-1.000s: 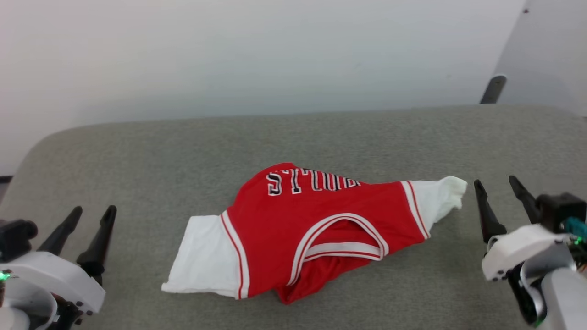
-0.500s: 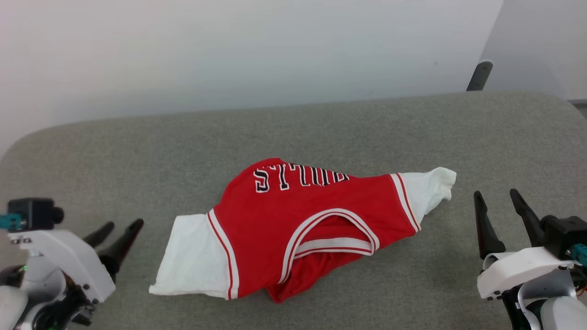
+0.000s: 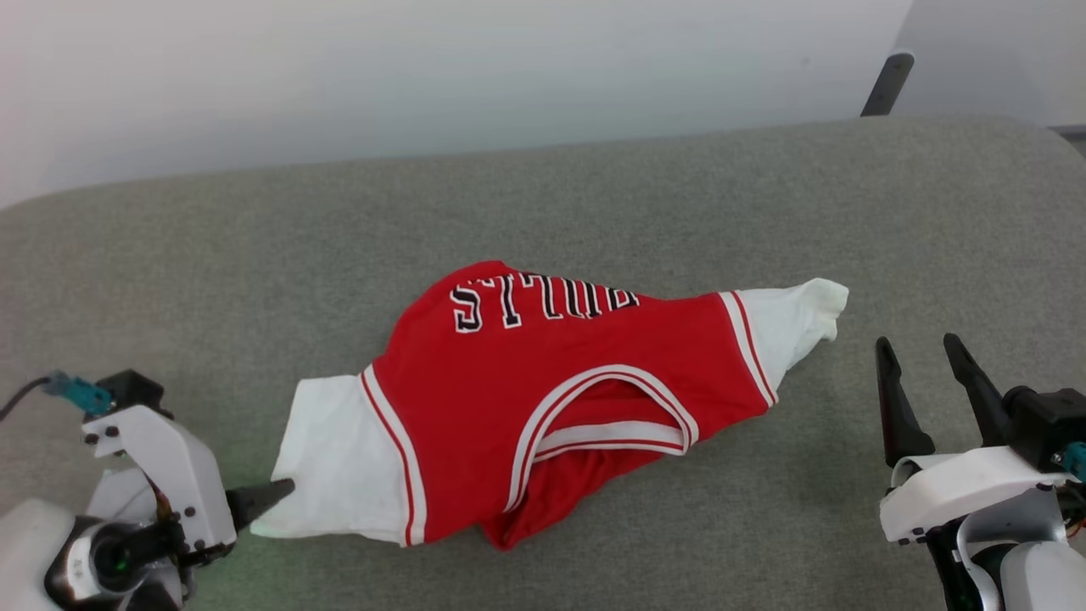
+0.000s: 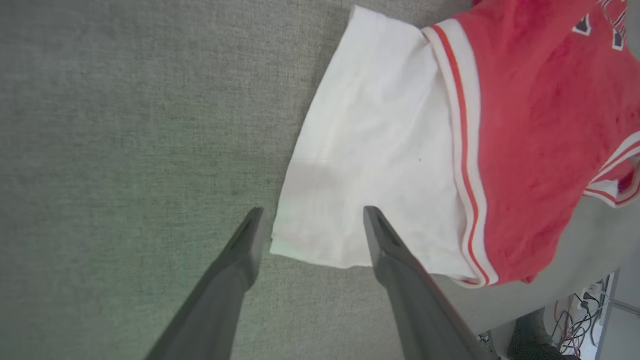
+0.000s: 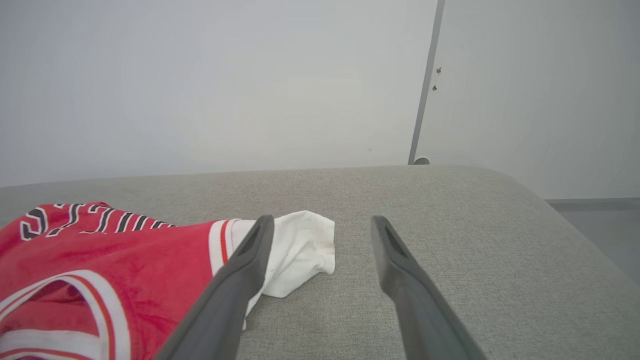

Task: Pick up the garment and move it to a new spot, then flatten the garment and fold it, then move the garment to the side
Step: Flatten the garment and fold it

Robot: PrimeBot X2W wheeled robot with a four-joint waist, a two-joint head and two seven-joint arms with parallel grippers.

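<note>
Garment lies crumpled on the grey bench, its long axis running left to right, a white sleeve at each end and the collar toward the robot. At the garment's left end the left pincer is right on it, fingers spread wide and straddling the corner of the left sleeve, nothing gripped yet. Off the garment's right end the right pincer stands clear of the right sleeve, fingers wide and empty. Left arm's plainly nearer, so a corner pinch looks first.
</note>
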